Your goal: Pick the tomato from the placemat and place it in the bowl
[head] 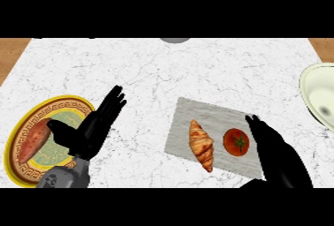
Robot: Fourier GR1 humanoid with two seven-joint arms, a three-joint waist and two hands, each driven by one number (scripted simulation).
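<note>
Hands come in at the lower edge: the right hand (277, 154) lies with straight fingers just beside the tomato (236, 141), holding nothing, while the left hand (91, 128) rests open, fingers up, over the yellow-rimmed plate (20, 130) with its sweet potato (32, 140). Tomato and croissant (201, 145) sit on the grey placemat (202, 112). Farther right, the pale bowl (310, 88) stands on the marble table (163, 66).

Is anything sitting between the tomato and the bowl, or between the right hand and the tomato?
Nothing visible. The right hand is right beside the tomato on the placemat, and only bare counter lies toward the bowl.
</note>
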